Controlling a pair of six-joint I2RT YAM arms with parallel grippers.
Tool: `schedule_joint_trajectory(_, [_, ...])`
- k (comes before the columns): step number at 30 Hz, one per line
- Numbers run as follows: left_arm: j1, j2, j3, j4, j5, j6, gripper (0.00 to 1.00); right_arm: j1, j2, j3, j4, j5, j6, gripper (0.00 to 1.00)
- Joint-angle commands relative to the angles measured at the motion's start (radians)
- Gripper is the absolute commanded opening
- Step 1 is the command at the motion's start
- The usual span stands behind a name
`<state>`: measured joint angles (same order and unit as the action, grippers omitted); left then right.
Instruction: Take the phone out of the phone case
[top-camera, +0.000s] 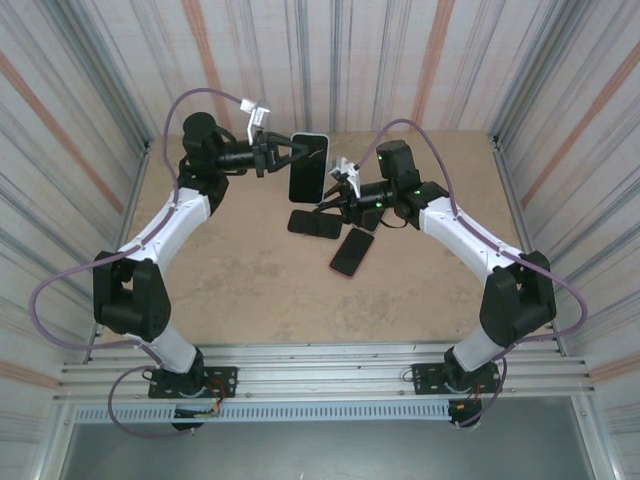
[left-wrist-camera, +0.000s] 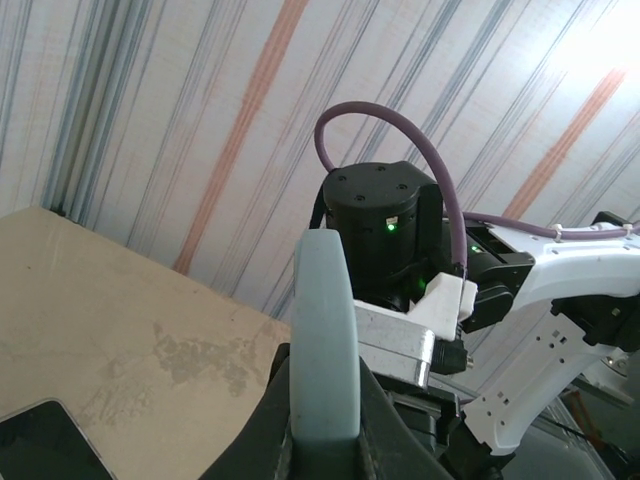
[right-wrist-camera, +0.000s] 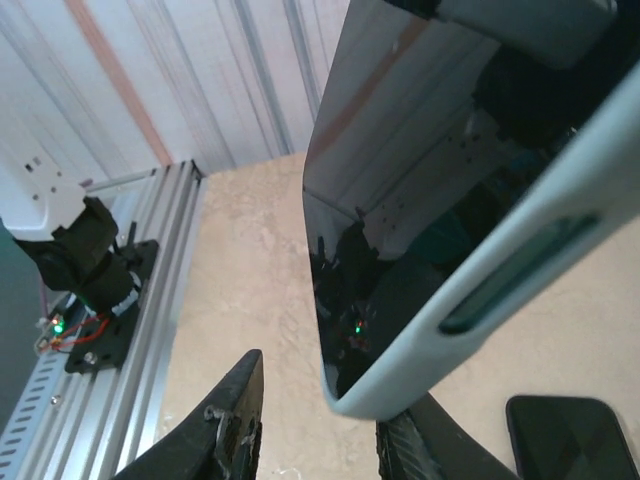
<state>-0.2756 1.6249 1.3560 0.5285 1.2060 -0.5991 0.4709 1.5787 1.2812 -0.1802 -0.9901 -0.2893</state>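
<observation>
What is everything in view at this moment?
phone in case: one, dark screen in a pale grey-green case, held upright above the table
black phone: one, black, flat on the table below the held one
red-edged phone: one, dark with a reddish rim, flat beside the black one
table: one, tan
left gripper: one, black, shut on the case
right gripper: one, black, open around the case's lower end

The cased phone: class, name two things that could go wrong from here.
1. The pale blue-grey cased phone is held in mid-air by the left fingers; a pull by the right fingers straddling its end might twist it loose.
2. Dropped, it could strike the black phone or red-rimmed phone lying below.
</observation>
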Motion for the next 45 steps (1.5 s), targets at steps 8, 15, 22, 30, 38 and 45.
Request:
schedule_joint_trajectory(8, [-0.009,-0.013,0.016,0.084,0.017,-0.042,0.00,-0.005,0.022,0.060,-0.024,-0.055,-0.009,0.19])
schedule_joint_trajectory(15, [-0.010,0.003,0.017,0.148,0.024,-0.142,0.00,0.006,0.015,0.065,-0.068,-0.021,-0.076,0.17])
schedule_joint_trajectory(22, [-0.013,0.001,0.021,0.123,0.041,-0.169,0.00,0.015,0.006,0.071,-0.116,0.027,-0.153,0.17])
schedule_joint_trajectory(30, [-0.019,-0.011,0.009,0.096,0.043,-0.171,0.00,0.014,-0.005,0.078,-0.109,0.041,-0.166,0.17])
schedule_joint_trajectory(38, [-0.033,-0.022,0.003,0.083,0.047,-0.190,0.00,0.017,-0.026,0.074,-0.056,0.075,-0.140,0.11])
schedule_joint_trajectory(45, [-0.042,-0.030,-0.001,0.067,0.065,-0.211,0.00,0.034,-0.058,0.043,0.009,0.235,-0.175,0.04])
